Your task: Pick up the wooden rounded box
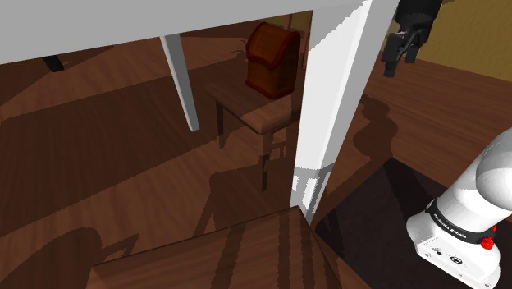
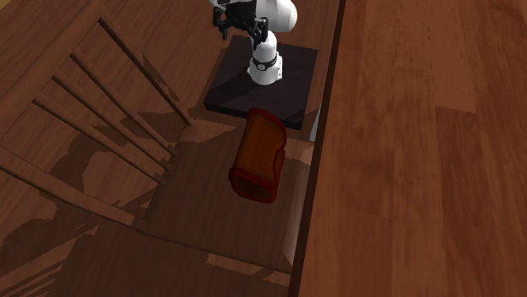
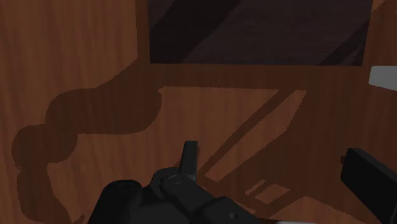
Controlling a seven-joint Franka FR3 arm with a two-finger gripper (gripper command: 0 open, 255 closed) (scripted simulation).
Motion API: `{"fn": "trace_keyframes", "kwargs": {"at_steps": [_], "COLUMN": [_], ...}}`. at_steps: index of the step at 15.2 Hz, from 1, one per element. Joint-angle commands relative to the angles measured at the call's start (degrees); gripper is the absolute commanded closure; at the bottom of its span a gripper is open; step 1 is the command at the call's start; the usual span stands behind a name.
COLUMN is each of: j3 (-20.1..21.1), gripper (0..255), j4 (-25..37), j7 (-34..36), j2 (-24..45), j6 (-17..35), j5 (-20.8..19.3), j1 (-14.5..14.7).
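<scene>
Over the wood floor (image 3: 76, 51) near the dark stand (image 2: 232, 89), the claw (image 1: 402, 51) hangs with its fingers apart, and we see nothing between them. Past the stand, the reddish-brown box (image 1: 271, 57) rests on a chair (image 1: 258, 116) seat beside a white table leg (image 1: 328, 107), well apart from the claw.

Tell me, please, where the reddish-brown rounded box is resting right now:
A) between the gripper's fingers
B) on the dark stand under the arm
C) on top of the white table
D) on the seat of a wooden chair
D: in the shoulder view the box stands on the wooden chair seat below the white tabletop, while the gripper hangs well off to that view's right, apart from it.
</scene>
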Motion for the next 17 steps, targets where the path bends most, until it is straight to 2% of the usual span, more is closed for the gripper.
{"fn": "trace_keyframes", "kwargs": {"at_steps": [1,9,17], "j3": [0.0,0.4,0.5], "gripper": [0,0,0], "j4": [0.0,12.2,28.2], "j7": [0.0,2.5,4.0], "j2": [0.0,15.1,30.1], "j6": [0.0,5.9,8.2], "j5": [0.0,5.8,11.0], "j1": [0.0,0.8,1.6]}}
